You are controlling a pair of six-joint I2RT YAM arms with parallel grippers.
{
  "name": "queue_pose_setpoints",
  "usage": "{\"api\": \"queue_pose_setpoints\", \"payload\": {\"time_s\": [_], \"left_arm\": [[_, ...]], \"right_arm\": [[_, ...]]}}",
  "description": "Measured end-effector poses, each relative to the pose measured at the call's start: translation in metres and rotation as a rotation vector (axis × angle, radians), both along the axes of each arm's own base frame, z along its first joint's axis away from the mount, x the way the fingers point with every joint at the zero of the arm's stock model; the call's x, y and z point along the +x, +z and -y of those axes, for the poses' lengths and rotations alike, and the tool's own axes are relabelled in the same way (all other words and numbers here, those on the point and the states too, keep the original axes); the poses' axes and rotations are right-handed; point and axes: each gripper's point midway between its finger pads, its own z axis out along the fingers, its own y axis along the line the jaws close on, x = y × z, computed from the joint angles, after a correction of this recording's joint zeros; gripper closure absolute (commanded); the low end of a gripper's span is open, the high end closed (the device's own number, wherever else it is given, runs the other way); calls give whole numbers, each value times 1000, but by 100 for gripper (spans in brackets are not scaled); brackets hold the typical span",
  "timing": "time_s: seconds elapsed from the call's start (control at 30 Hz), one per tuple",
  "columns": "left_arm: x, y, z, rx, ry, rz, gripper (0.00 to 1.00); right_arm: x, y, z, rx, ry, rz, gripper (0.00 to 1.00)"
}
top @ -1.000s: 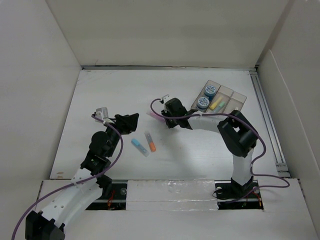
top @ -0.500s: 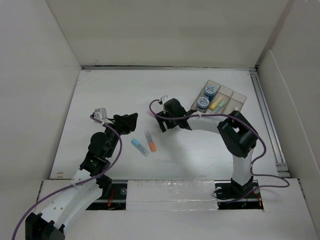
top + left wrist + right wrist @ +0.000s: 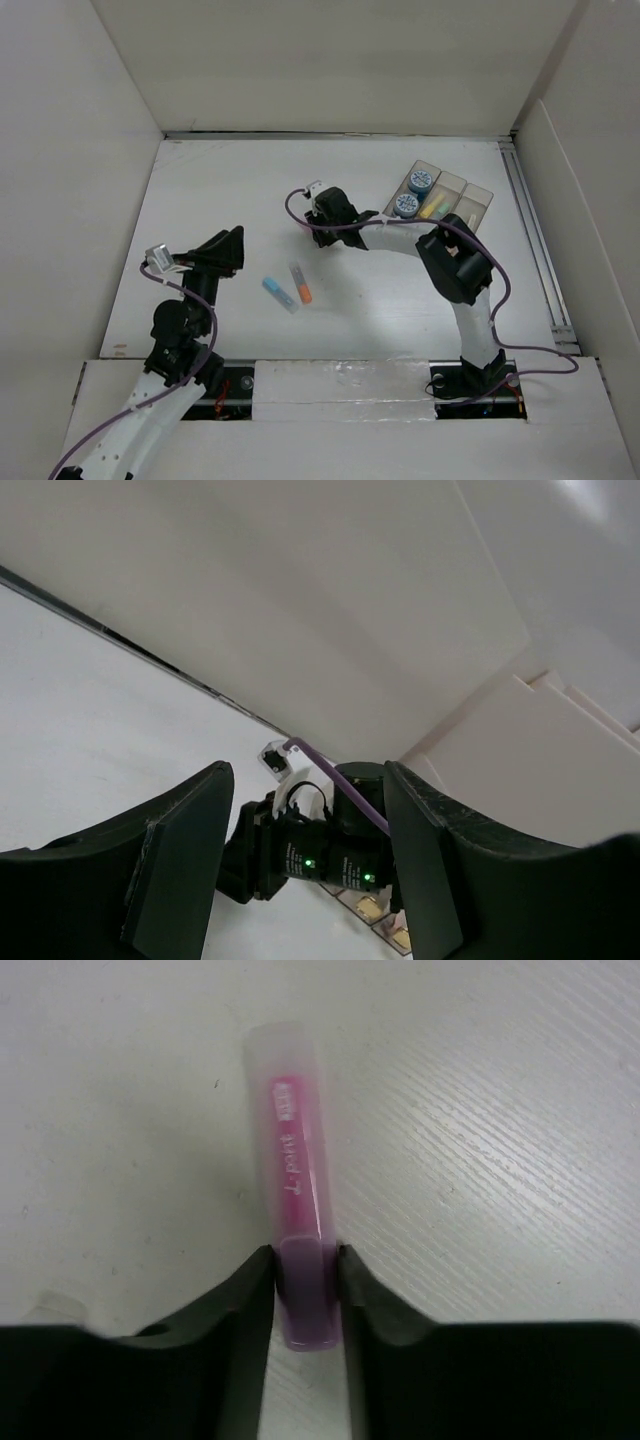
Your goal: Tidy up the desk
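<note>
White and matte, the surface [image 3: 220, 190] carries a blue marker [image 3: 279, 293] and an orange marker [image 3: 300, 283] side by side near its middle. The clear tray [image 3: 476, 203] sits far right, and we judge it the home for loose pens. From above, the right end effector [image 3: 318, 228] is low just beyond those markers, and the left end effector [image 3: 230, 246] is raised, apart to their left.

On the left wrist view, the left end effector [image 3: 305, 780] gapes wide and empty, with the right end effector beyond it.

On the right wrist view, the right end effector [image 3: 305, 1260] is clamped on one end of a pink highlighter [image 3: 292, 1150], with the surface [image 3: 480, 1110] directly beneath. We judge the grip is for carrying it to the tray.
</note>
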Motion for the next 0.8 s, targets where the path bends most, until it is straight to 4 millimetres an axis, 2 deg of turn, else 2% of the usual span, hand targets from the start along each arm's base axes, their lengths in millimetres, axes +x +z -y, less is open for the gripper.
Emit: {"api": "queue_pose_setpoints", "payload": {"time_s": [0.03,0.1,0.27,0.37,0.43,0.5,0.57,0.6,0.7,0.77,0.8], "left_arm": [[0,-1,-1,-2,4,-4,43],[3,-6,-1,2,9,-20,43],[10,-19,3,27,9,-70,43],[14,-26,7,44,2,-96,43],[16,-31,10,54,-6,-111,43],[18,-35,13,67,-16,-127,43],[19,-39,15,75,-23,-139,43],[20,-40,16,77,-26,-142,43],[20,-41,18,83,-35,-147,43],[20,-41,18,83,-38,-146,43],[19,-41,19,84,-41,-146,43]], "right_arm": [[0,0,0,1,0,0,79],[-2,0,-2,3,0,-1,91],[-16,-1,8,20,-17,-11,96],[-41,1,26,30,-28,-42,96],[-57,11,39,56,-34,-57,96],[-68,40,52,117,-47,-40,96],[-62,77,64,212,-94,21,96],[-58,99,77,263,-135,59,94],[-36,166,131,415,-315,216,91],[-26,192,173,485,-460,305,91],[-24,196,193,508,-525,324,90]]}}
